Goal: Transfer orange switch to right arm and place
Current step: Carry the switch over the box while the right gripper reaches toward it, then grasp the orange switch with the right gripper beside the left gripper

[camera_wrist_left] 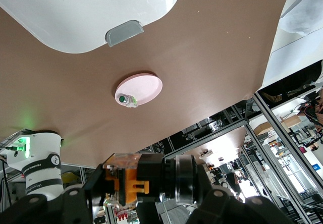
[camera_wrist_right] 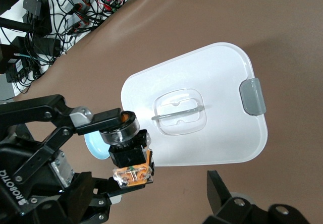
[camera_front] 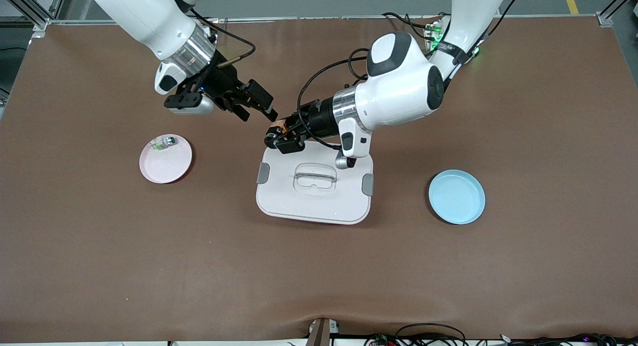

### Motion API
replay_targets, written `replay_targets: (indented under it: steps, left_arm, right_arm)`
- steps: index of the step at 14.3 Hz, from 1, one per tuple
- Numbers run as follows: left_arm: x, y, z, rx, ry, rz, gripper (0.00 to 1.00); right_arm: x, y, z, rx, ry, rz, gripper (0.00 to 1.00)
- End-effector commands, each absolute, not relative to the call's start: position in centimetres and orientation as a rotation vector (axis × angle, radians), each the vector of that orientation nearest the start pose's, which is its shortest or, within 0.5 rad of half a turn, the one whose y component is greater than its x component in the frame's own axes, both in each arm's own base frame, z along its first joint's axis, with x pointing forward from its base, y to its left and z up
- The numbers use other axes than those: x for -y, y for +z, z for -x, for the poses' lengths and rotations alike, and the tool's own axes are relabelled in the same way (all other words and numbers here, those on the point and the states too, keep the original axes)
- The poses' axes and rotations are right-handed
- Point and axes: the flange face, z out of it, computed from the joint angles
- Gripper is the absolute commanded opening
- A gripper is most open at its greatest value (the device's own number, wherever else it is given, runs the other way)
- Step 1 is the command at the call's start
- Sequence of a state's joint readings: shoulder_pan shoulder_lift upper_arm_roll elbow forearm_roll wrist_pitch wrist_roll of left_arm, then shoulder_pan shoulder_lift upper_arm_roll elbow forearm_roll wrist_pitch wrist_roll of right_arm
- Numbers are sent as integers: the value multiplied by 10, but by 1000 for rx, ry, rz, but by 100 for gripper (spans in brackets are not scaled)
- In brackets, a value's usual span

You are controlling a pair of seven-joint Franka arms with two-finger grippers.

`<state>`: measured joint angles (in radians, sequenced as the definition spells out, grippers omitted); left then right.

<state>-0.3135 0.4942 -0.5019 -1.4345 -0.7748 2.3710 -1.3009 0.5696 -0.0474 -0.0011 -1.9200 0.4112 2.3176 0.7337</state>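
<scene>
Pink plate (camera_front: pixel 166 160) at centre-left carried a small clear-and-green part (camera_front: pixel 164 142). Right pincer (camera_front: pixel 254 109) hung with fingers spread beside the orange switch (camera_front: pixel 280 126), which the left pincer (camera_front: pixel 280 135) clamped above the white lid (camera_front: pixel 315 194). Only the right wrist view showed the switch's orange end (camera_wrist_right: pixel 134 175).

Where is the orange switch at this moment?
The orange switch is in the air, held by the shut left gripper above the white lid at mid-table. The open right gripper is right beside it.
</scene>
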Motion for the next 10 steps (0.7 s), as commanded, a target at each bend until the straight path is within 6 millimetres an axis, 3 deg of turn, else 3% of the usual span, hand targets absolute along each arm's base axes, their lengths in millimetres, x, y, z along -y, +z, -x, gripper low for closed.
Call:
replay_targets:
  steps: [1, 10]
  left_arm:
    - [488, 500, -549, -1153, -681, -1900, 0]
    - [489, 501, -548, -1179, -696, -1891, 0]
  right_arm:
    - [-330, 557, -490, -485, -172, 2526, 100]
    - [-340, 550, -494, -485, -155, 2528, 100]
